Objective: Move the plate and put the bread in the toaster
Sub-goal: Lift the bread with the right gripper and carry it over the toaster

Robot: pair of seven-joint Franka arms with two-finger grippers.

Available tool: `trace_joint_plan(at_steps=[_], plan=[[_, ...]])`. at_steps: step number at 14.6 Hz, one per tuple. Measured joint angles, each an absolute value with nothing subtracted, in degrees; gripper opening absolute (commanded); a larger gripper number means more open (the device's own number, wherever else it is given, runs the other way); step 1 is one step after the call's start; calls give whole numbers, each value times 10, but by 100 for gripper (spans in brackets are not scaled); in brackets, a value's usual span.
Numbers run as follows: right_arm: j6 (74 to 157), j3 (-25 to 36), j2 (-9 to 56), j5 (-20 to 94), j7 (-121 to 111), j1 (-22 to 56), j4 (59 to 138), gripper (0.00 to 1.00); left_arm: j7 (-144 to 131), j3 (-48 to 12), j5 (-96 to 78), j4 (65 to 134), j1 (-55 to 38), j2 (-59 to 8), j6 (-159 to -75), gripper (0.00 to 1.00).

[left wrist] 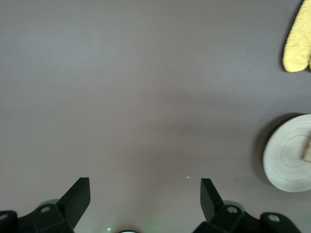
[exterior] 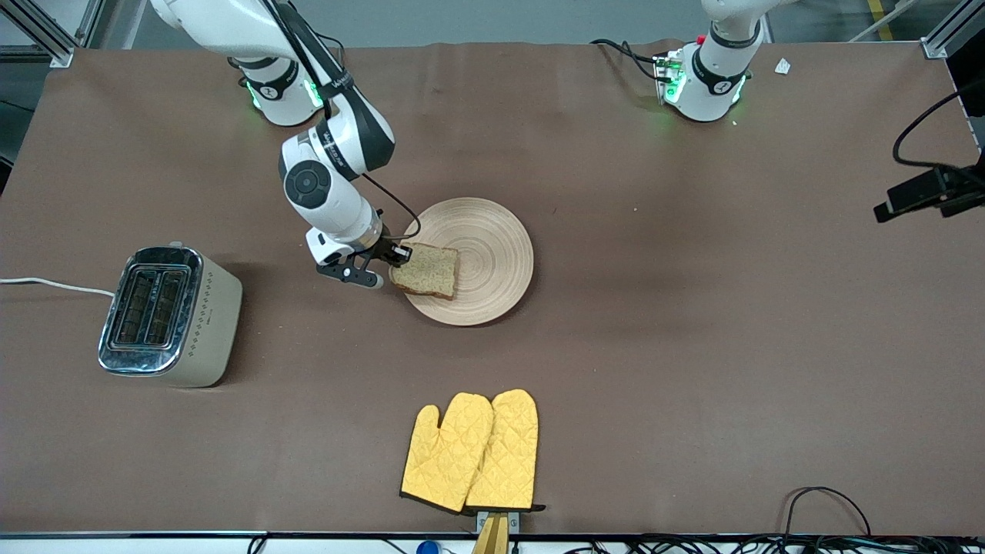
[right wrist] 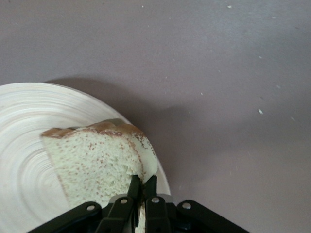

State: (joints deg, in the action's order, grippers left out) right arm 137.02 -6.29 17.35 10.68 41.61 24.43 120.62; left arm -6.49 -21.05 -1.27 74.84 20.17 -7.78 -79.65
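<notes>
Pinching bread (right wrist: 97, 162), right end effector (right wrist: 142, 187) closed

- Right arm reaches from the upper left of the frame toward center, wrist bent down; right end effector (exterior: 387, 264) pinched closed on the bread (exterior: 427, 270).
- Left arm waits at the upper right; left end effector (left wrist: 145, 196) spread wide, holding nothing.

Cut off at frame edges: plate (left wrist: 291, 154) at right, oven mitts (left wrist: 297, 41) upper right; bread (right wrist: 97, 162) edge hidden between fingers.
</notes>
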Motion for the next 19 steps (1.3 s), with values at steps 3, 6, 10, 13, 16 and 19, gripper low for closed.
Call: trace_joint_plan(at_steps=[3,6,10,13,16,19], plan=[[1234,-54,158,89,446,241,1129,0,-61,-162,26,762,129,-41,-790,100],[1091,-42,143,21,452,212,1058,0,-63,-91,28,797,42,-4,-792,100],[935,-41,139,-131,408,186,995,0,-63,-24,2,870,-7,35,-847,100],[882,-44,138,-222,398,188,996,0,-62,-21,-7,894,-4,47,-859,100],[833,-48,124,-327,381,191,995,0,-63,-24,-7,896,-5,47,-865,100],[824,-48,116,-408,366,192,995,0,-63,-25,-8,896,-5,47,-872,100]])
